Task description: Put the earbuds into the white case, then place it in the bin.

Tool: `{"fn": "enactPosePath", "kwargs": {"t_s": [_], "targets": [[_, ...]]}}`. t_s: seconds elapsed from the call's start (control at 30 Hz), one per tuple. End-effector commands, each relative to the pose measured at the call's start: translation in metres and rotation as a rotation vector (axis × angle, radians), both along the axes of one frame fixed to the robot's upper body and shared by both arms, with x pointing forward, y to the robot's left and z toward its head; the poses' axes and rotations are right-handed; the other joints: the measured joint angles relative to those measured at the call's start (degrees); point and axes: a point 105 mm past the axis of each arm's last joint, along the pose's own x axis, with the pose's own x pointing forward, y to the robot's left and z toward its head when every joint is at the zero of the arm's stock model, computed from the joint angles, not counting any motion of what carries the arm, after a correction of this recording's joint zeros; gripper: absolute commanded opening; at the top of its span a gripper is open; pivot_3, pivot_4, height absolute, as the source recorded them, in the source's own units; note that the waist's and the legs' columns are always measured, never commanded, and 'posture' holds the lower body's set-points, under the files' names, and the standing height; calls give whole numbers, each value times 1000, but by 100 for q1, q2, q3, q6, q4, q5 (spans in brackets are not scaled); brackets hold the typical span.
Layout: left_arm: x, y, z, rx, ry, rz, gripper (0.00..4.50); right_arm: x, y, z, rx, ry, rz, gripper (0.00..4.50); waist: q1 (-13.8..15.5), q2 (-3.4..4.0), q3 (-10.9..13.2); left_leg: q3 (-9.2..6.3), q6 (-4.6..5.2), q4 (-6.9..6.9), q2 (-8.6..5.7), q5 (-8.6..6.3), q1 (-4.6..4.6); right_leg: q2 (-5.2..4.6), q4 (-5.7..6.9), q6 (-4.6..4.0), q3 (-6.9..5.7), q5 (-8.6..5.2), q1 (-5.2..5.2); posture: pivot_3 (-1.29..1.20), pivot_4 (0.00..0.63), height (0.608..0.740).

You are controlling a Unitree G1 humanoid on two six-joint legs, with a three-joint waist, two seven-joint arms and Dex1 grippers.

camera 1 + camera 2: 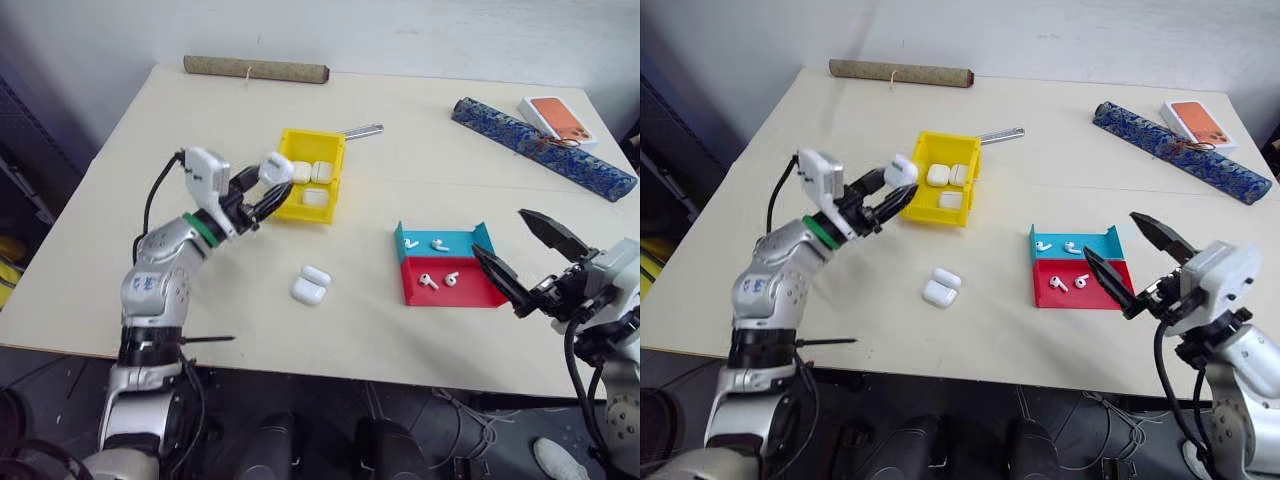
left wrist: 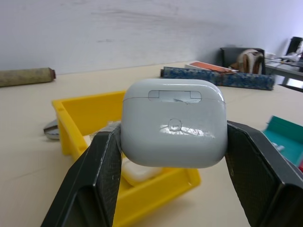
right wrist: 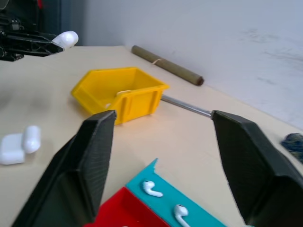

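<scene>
My left gripper (image 1: pixel 268 183) is shut on a white case (image 1: pixel 275 167), held in the air just left of the yellow bin (image 1: pixel 338 170). In the left wrist view the case (image 2: pixel 173 118) sits with its lid closed between the black fingers (image 2: pixel 106 161). Three more white cases (image 1: pixel 315 197) lie inside the bin. Another case (image 1: pixel 311 285) lies on the table with its lid open. Earbuds lie in the blue tray (image 1: pixel 440 244) and in the red tray (image 1: pixel 428 281). My right gripper (image 1: pixel 498 230) stands open and empty just right of those trays.
The blue tray (image 1: pixel 470 244) and red tray (image 1: pixel 480 292) adjoin at the centre right. A metal rod (image 1: pixel 362 131) lies behind the bin. A brown roll (image 1: pixel 255 68) lies at the far edge. A blue patterned roll (image 1: pixel 540 147) and an orange-and-white box (image 1: pixel 558 117) lie far right.
</scene>
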Motion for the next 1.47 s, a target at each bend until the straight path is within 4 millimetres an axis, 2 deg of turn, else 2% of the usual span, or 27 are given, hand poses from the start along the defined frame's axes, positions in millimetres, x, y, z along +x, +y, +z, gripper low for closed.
{"fn": "enactPosePath", "kwargs": {"t_s": [0.03, 0.23, 0.33, 0.4, 0.5, 0.6, 0.7, 0.77, 0.83, 0.93, 1.0, 1.1, 1.17, 1.27, 1.47], "targets": [[26, -6, 2, 32, 45, 47, 2774, -5, -10, 2, -35, -58, -62, 4488, 17, -1, -1, 6, 0, 0, 0, 1, 0, 4, 0, 0, -2, 0, -3, 0, 150, 740], [66, -22, 6, 145, -5, 120, 2774, -5, -9, -6, -36, -59, -65, 4488, 21, -5, 1, 41, 0, -7, 4, 4, 4, 13, 7, 0, -6, 0, -23, 0, 150, 740], [73, -37, -2, 179, 8, 105, 2774, -5, -6, -9, -30, -56, -68, 4488, 29, -10, 3, 47, 0, -7, 5, 4, 4, 11, 11, 0, -4, 0, -30, 0, 150, 740], [75, -41, 0, 153, 13, 100, 3498, -6, -5, -11, -32, -54, -67, 4500, 31, -12, 3, 52, 1, -8, 4, 4, -1, 9, 14, 1, -3, 0, -39, 0, 150, 740], [75, -35, 8, 182, -22, 103, 4366, -7, -5, -12, -33, -49, -65, 4500, 8, -15, 5, 64, 2, -8, 4, 4, -7, 6, 24, 1, 5, 0, -55, 0, 150, 740], [72, -18, 13, 240, -50, 108, 4441, -7, -9, -15, -57, -30, -56, 4500, -52, -16, 6, 76, 2, -9, 8, 5, -7, 7, 37, 0, 16, 0, -68, 0, 150, 740], [45, -4, 18, 249, -66, -37, 4441, -6, -18, -18, -99, -5, -40, 4500, -118, -16, 5, 89, 2, -11, 8, 5, -6, 5, 45, 1, 28, 0, -78, 0, 150, 740], [11, 10, 14, 294, -116, -159, 4441, -5, -23, -21, -140, 20, -11, 4500, -202, -14, 4, 106, 2, -14, 12, 4, 1, 7, 45, 0, 48, 0, -82, 0, 150, 740], [-26, 31, 1, 360, -157, -216, 4441, -4, -27, -25, -196, 52, 37, 4500, -304, -14, 4, 114, 1, -17, 17, 3, 11, 7, 49, 0, 66, 0, -83, 0, 150, 740], [-58, 71, -23, 458, -100, -146, 4441, -3, -34, -30, -272, 99, 110, 4500, -305, -19, 5, 122, -2, -13, 32, 3, 21, -9, 50, -1, 106, 0, -80, 0, 150, 740], [-74, 89, -33, 492, -73, -94, 4441, -2, -37, -31, -310, 120, 159, 4500, -279, -22, 5, 122, -1, -8, 31, 4, 24, -18, 46, -2, 131, 0, -80, 0, 150, 740], [-114, 115, -56, 548, -14, -39, 4441, -3, -44, -36, -413, 158, 249, 4500, -250, -25, 5, 126, 10, -9, 29, -7, 35, -34, 36, -7, 142, 3, -76, 0, 150, 740], [-134, 129, -69, 564, 29, 11, 4441, -1, -51, -36, -437, 166, 267, 4500, -245, -26, 5, 128, 11, -14, 29, -25, 55, -43, 24, -7, 148, 3, -57, 0, 150, 740], [-145, 140, -78, 563, 55, 68, 4441, 2, -58, -39, -459, 176, 285, 4500, -168, -30, 5, 122, -20, -15, 31, -55, 72, -48, 7, -8, 141, 3, -32, 0, 150, 740], [-144, 146, -76, 510, 60, 159, 4441, 11, -60, -47, -462, 195, 315, 4500, -117, -28, 4, 126, -21, -14, 30, -65, 86, -55, -1, -10, 141, 3, -19, 0, 150, 740]]}}
